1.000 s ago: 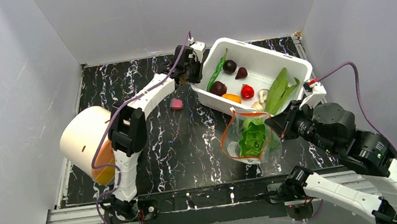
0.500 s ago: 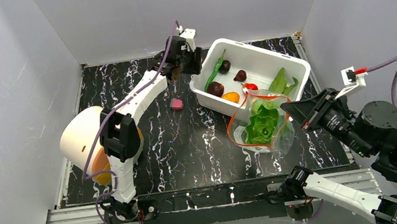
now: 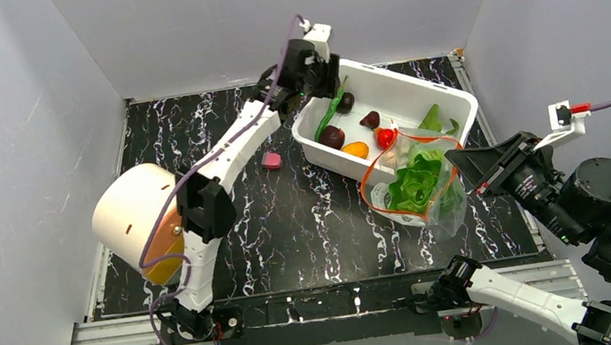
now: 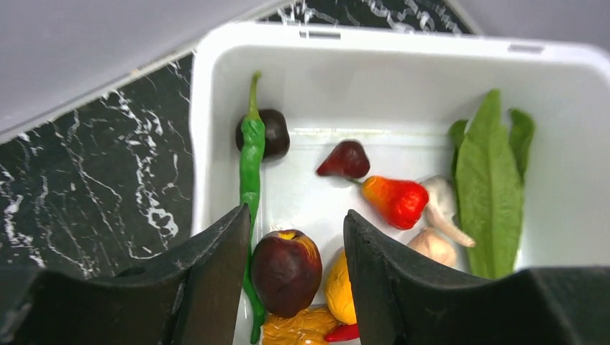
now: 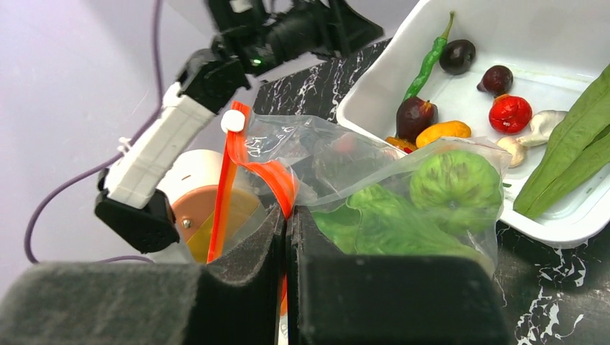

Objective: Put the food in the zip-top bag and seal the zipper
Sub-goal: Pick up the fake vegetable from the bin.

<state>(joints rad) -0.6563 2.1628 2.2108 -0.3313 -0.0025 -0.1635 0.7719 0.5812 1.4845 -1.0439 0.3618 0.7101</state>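
The clear zip-top bag [image 3: 428,197] hangs by the white tub's near right corner with the pale-green cabbage [image 3: 416,183] and a green ball [image 5: 453,180] inside. My right gripper [image 5: 288,215] is shut on the bag's orange-red zipper [image 5: 266,172], holding the mouth open. My left gripper [image 4: 295,215] is open over the left end of the tub [image 4: 403,43], with nothing between its fingers. The tub holds a long green pod [image 4: 250,165], a red tomato [image 4: 395,201], an orange piece [image 4: 339,287], mushrooms [image 4: 440,215] and flat green pods [image 4: 489,194].
A white cylinder with an orange base [image 3: 136,215] lies on the table's left side. A small pink piece [image 3: 271,160] lies on the black marbled table left of the tub. Grey walls close in the back and both sides.
My right gripper has lifted the bag and carried it to the right, toward the tub's near right corner. My left gripper has moved from beside the tub to above its left end.
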